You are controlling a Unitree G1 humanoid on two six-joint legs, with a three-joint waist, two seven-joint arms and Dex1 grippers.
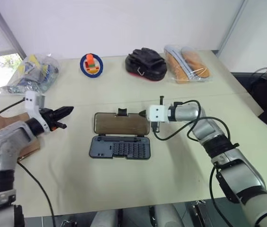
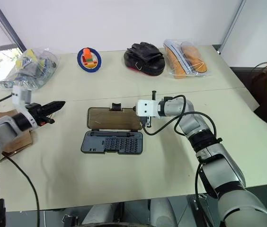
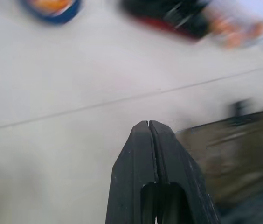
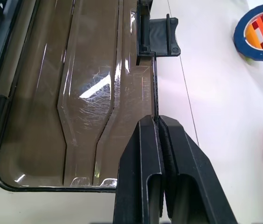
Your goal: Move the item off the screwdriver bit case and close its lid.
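Observation:
The screwdriver bit case lies open in the middle of the table, its grey slotted base toward me. Its lid, smoky brown and translucent, lies flat beyond the base with the black latch tab on its far edge. The item, a brown paper bag, lies flat at the table's left edge, partly under my left arm and apart from the case. My left gripper is shut and empty, hovering left of the lid. My right gripper is shut and empty at the lid's right far corner.
Along the back of the table stand a clear plastic bag of goods, a blue round item, a black pouch with a hook and a clear bag of orange insoles. A seam crosses the table.

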